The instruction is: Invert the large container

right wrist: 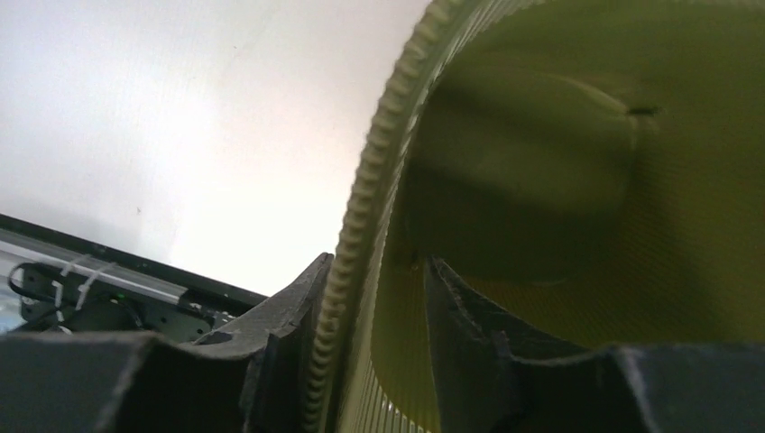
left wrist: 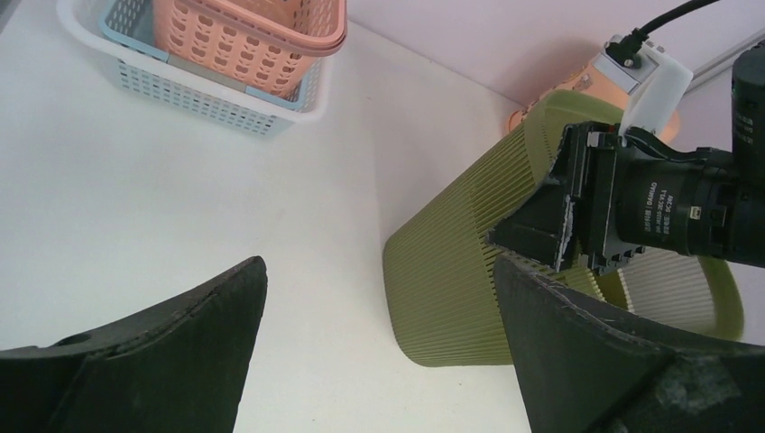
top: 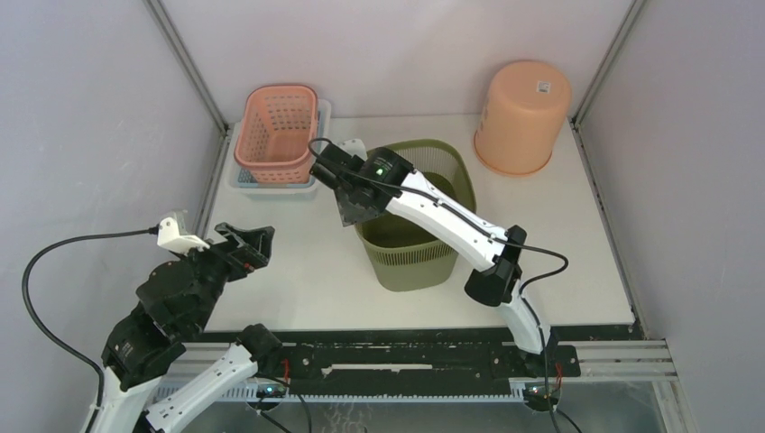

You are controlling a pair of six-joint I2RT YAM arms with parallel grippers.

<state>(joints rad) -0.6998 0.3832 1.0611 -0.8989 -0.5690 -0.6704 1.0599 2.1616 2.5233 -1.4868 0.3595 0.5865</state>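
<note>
The large container [top: 415, 262] is an olive-green ribbed bin standing upright, mouth up, in the middle of the table. My right gripper [top: 347, 203] sits astride its left rim [right wrist: 379, 153]. The outer finger [right wrist: 298, 298] lies against the rim's bead, and the inner finger [right wrist: 469, 316] is inside the bin with a narrow gap to the wall. In the left wrist view the bin [left wrist: 451, 280] shows with the right gripper [left wrist: 541, 225] on its rim. My left gripper [top: 244, 245] hangs wide open left of the bin, over bare table [left wrist: 379, 271], holding nothing.
A pink slotted basket [top: 275, 131] sits in a pale blue tray at the back left, also in the left wrist view [left wrist: 253, 45]. A peach bucket [top: 521, 113] stands upside down at the back right. Grey walls close in both sides and the back.
</note>
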